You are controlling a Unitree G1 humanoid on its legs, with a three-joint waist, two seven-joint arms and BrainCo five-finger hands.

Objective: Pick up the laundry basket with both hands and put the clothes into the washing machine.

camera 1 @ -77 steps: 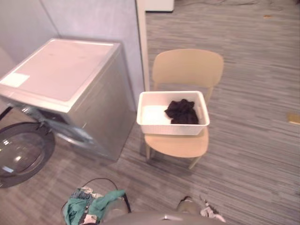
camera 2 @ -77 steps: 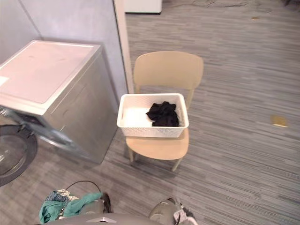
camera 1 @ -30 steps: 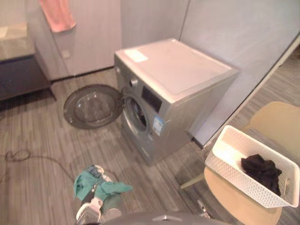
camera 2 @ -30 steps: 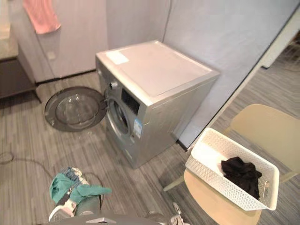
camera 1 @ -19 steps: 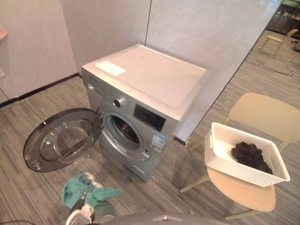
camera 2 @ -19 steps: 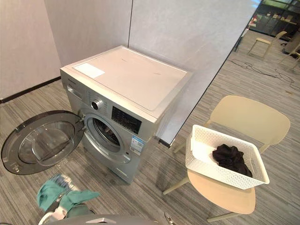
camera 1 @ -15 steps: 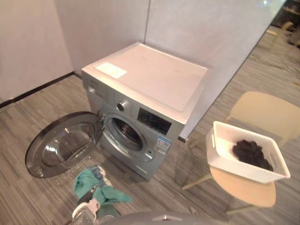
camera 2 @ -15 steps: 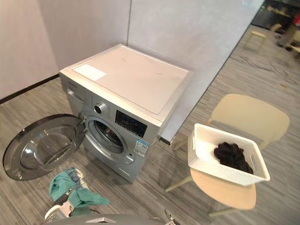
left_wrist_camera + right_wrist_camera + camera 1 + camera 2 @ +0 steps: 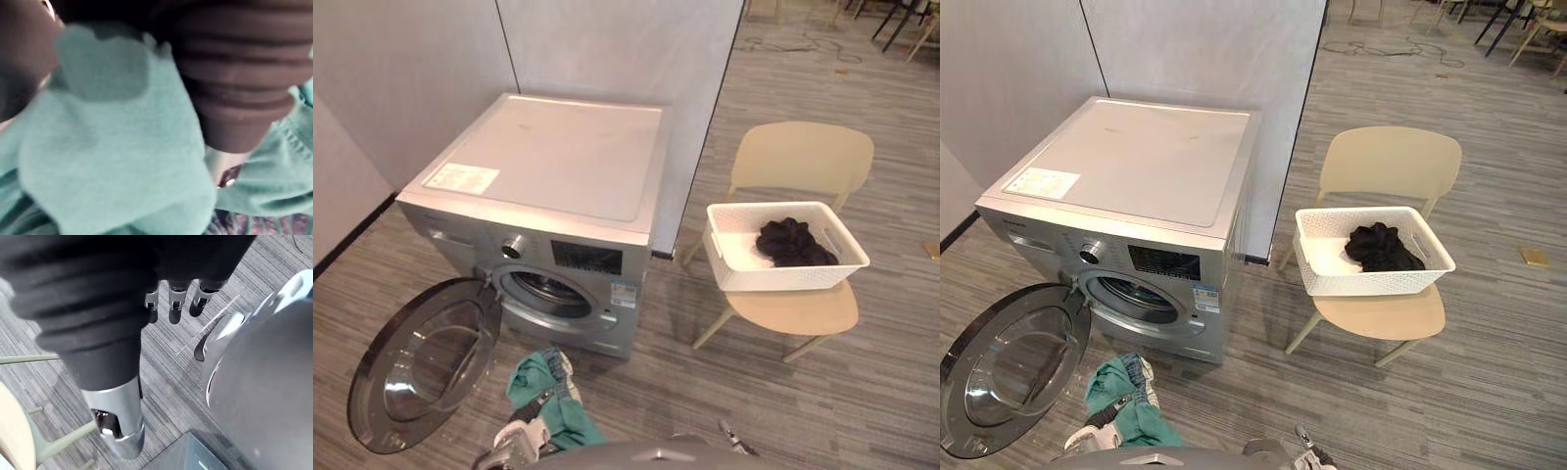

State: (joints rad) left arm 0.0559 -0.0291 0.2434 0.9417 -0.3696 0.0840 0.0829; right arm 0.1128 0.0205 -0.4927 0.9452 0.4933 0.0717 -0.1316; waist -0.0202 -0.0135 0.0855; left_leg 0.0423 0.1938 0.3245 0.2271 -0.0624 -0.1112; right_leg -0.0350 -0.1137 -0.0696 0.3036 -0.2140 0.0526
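Observation:
A white laundry basket (image 9: 744,274) sits on a beige chair (image 9: 803,309) to the right of the washing machine (image 9: 553,162). Dark clothes (image 9: 791,241) lie in the basket's right half. The machine's round door (image 9: 421,364) hangs wide open to the left, and the drum opening (image 9: 548,292) shows dark. Low in the eye views my left hand (image 9: 521,439) is shut on a teal garment (image 9: 548,397), in front of the machine. That teal garment (image 9: 112,147) covers the hand's fingers in the left wrist view. My right hand (image 9: 175,298) hangs open over the floor, holding nothing.
A grey partition wall (image 9: 607,49) stands right behind the machine and ends beside the chair. Striped grey carpet (image 9: 862,392) spreads in front of and right of the chair. More chair legs and a floor cable (image 9: 793,44) lie far back.
The camera has swung, so the machine and open door are now more fully in view and the chair with basket sits further right. Nothing in the room moved. My left hand still carries the teal garment.

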